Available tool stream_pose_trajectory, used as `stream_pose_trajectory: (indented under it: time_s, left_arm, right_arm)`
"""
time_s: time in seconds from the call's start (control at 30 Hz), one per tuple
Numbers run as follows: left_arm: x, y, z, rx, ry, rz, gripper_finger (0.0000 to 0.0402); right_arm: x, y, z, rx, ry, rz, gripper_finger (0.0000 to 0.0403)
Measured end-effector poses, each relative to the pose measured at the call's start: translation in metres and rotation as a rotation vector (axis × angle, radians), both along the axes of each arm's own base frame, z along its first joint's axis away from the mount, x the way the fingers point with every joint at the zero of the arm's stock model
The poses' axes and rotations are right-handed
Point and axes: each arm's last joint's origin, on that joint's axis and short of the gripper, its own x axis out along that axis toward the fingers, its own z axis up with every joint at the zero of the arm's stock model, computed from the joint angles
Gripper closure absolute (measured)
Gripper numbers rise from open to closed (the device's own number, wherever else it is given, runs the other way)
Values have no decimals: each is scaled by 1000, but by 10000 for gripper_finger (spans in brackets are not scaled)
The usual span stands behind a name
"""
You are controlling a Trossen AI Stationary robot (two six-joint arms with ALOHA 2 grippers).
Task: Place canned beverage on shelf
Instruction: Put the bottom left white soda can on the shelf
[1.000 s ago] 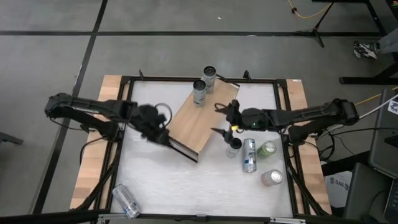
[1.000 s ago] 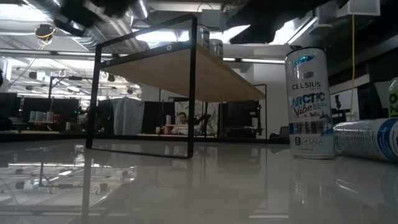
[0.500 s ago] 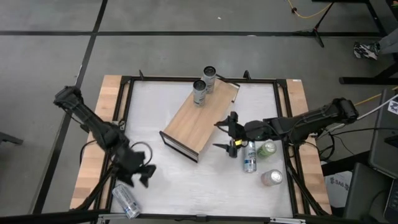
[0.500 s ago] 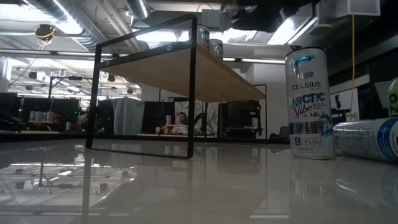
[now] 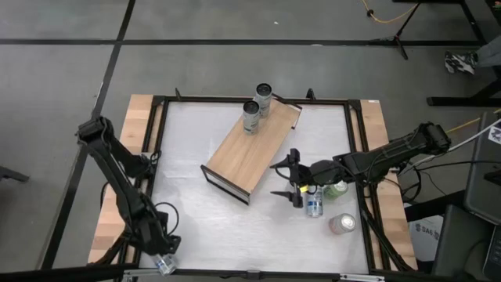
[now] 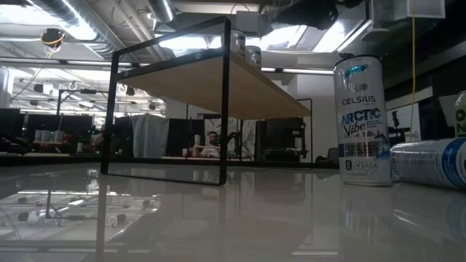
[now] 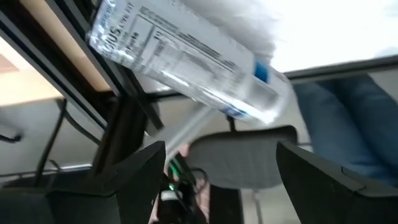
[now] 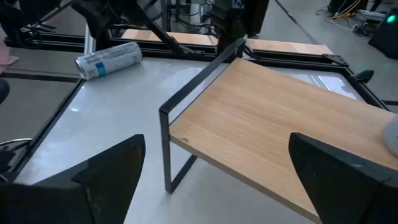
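The shelf, a light-wood board on a black frame, stands slantwise mid-table on its frame ends. Two cans stand upright on its far end. A silver-blue canned beverage lies on its side at the near-left corner. My left gripper hangs open just above it; in the left wrist view the can lies beyond my open fingers. My right gripper is open in the air beside the shelf's right side, facing the board.
To the right of the shelf an upright Celsius can stands, another can lies on its side, and a green can and a further upright can stand nearby. The black table frame runs along the edges.
My left gripper has swung from the shelf's near end toward the table's near-left corner, sinking and rolling, and now hangs over the lying can. My right gripper has drifted a little toward the near edge. Neither gap has changed.
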Motion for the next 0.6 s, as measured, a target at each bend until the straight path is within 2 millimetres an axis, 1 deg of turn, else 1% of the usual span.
stream_pose_trajectory:
  time_s: [0.17,0.3,0.47,0.6]
  left_arm:
    - [-2,-11,-17,50,39,-33,103]
    - [-1,-17,-28,75,60,-39,103]
    - [1,-22,-36,85,66,-37,103]
    - [2,-20,-37,120,33,-21,103]
  right_arm:
    - [0,1,0,46,5,8,17]
    - [0,1,0,50,5,7,17]
    - [0,1,0,51,5,8,17]
    - [0,1,0,52,5,9,17]
